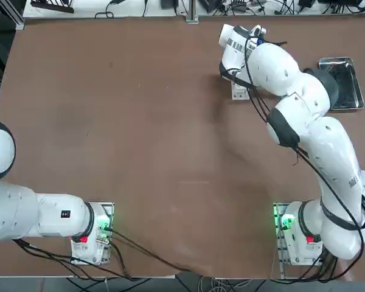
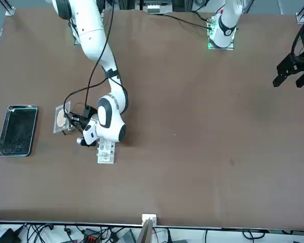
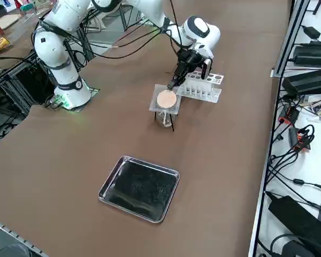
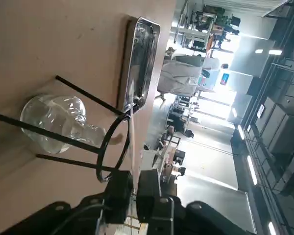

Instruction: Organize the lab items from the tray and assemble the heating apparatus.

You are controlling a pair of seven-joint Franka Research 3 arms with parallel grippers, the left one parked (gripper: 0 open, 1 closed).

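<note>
The right gripper is reaching low beside the white holed rack, its fingers letting go of the edge of the grey mesh square. That mesh is sitting on the dark tripod stand, over a small glass flask. The metal tray is lying well apart on the worktop.

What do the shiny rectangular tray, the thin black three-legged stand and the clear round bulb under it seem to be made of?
The shiny rectangular tray looks like polished metal: its rim gleams and its floor mirrors dimly. The thin black three-legged stand seems to be dark wire, likely metal, with a matte finish. The clear round bulb looks like glass, see-through with bright glints. The right gripper is letting go of the mesh square's edge.
</note>
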